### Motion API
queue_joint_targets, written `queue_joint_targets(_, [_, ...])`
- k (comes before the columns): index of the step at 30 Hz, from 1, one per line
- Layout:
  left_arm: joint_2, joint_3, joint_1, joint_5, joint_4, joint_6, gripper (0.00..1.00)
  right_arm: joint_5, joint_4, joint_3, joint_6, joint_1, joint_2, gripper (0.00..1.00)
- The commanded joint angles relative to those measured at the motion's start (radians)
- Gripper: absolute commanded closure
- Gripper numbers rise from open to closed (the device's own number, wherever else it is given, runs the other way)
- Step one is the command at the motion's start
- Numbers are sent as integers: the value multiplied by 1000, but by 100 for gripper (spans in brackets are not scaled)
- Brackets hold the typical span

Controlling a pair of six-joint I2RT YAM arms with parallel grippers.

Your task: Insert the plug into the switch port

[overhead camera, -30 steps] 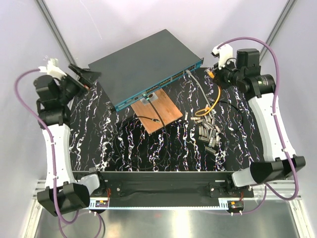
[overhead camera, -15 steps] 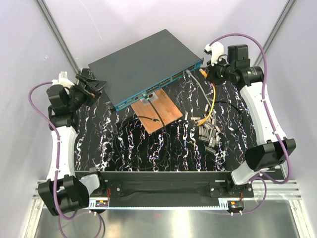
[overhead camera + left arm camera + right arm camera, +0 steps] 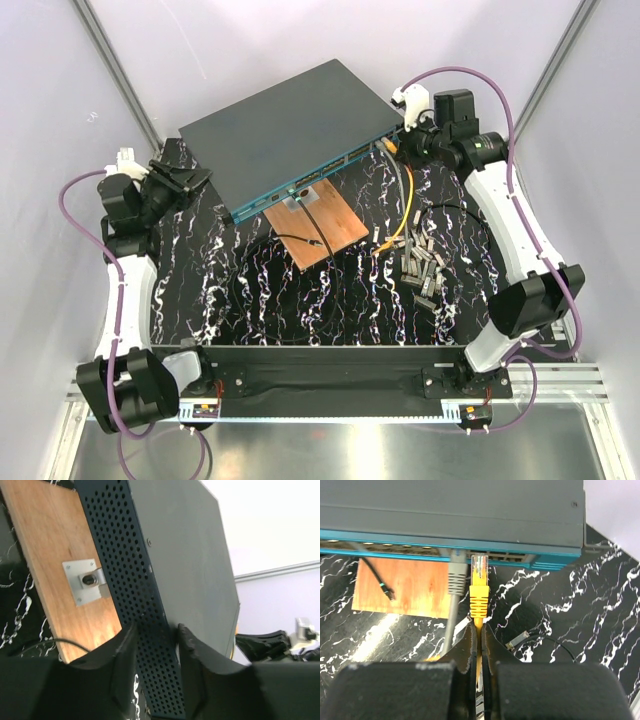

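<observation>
One yellow plug [image 3: 479,587] sits with its tip at the port row on the teal front of the single switch [image 3: 450,510], just beside one grey cable [image 3: 456,580] already seated there. The right end effector [image 3: 479,632] is clamped on the plug's cable. The left end effector [image 3: 156,630] is closing by the switch's perforated side. One wooden board [image 3: 405,587] lies on the desk [image 3: 580,605].
</observation>
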Motion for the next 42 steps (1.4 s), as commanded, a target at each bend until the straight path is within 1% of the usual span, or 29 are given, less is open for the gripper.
queue_joint_targets(1, [17,-2,-48,54,168,-52,71,50,55,40,33,5,9,100])
queue_joint_targets(4, [17,-8,-53,51,178,-62,81,64,55,25,38,7,1,100])
queue_joint_targets(6, [17,-8,-59,43,180,-61,85,62,61,17,38,5,-3,100])
queue_joint_targets(8, [17,-10,-62,43,180,-62,92,50,65,12,41,5,-6,100])
queue_joint_targets(11, [20,-11,-69,39,175,-61,100,41,62,20,50,7,-2,100])
queue_joint_targets(32, [29,-4,-86,36,145,-35,100,18,53,51,41,39,3,100])
queue_joint_targets(42, [32,1,-89,34,134,-26,100,30,56,61,45,43,17,100])
